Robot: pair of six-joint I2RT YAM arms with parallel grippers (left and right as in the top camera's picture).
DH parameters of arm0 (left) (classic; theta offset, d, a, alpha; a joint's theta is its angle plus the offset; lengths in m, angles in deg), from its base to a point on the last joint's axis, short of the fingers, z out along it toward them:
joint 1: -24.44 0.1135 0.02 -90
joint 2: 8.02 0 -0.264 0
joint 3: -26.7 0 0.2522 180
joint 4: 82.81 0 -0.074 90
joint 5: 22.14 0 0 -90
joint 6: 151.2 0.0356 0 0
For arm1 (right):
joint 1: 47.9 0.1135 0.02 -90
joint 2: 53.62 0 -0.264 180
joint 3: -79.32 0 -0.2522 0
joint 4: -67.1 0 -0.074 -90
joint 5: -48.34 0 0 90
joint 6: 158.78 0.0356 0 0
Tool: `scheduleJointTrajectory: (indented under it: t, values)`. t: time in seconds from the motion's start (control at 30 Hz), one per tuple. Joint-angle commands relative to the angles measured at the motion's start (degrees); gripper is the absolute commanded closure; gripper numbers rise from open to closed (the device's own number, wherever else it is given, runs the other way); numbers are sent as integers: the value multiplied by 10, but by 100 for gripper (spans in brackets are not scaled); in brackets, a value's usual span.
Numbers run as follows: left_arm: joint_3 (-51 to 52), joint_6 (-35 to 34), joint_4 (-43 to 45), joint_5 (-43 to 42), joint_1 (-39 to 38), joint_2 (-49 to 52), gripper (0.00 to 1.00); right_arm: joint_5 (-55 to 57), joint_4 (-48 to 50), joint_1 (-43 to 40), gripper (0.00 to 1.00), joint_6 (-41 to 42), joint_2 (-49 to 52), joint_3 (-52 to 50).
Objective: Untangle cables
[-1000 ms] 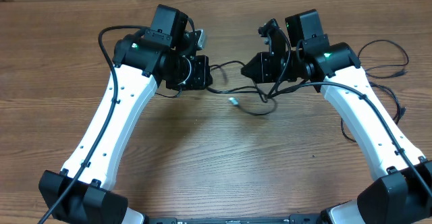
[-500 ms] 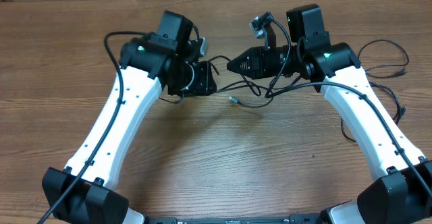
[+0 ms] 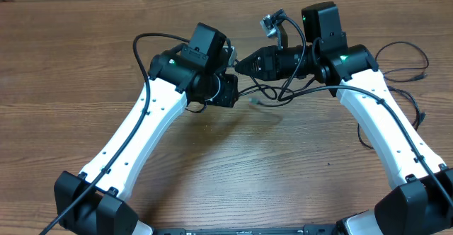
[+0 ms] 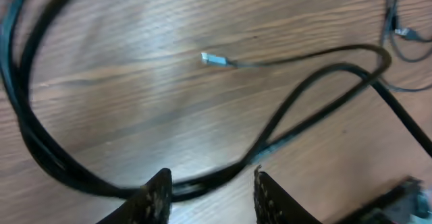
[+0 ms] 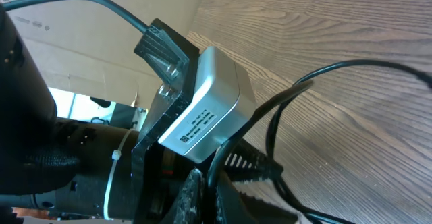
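left gripper [image 4: 210, 196] rightward, jaws wider

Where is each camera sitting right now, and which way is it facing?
Overhead: fixed above the table, looking straight down; left arm and right arm both show.
Left wrist: on the left arm, looking down at cables on the table; left claw, open, at the bottom edge.
Right wrist: on the right arm, facing sideways at the silver box on the left wrist; right claw at the bottom edge.
Shared: overhead and left wrist both show the silvery plug.
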Motion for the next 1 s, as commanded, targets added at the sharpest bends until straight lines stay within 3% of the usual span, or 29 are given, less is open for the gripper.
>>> scheduleJointTrajectory:
  t: [0.0,0.13,0.43,0.63,0.97]
  values:
    - [5,26,1,51,-7,-4,61,-23,5,-1,96,2,2,-1]
    - [6,27,10,87,-7,-4,61,-24,6,-1,96,2,2,-1]
    - [37,86,29,86,-7,-4,64,-24,8,-1,96,2,2,-1]
    - [86,86,36,86,-8,-4,66,-24,21,-1,96,26,2,-1]
    - [151,85,14,99,-4,-4,86,9,32,-16,96,33,2,-1]
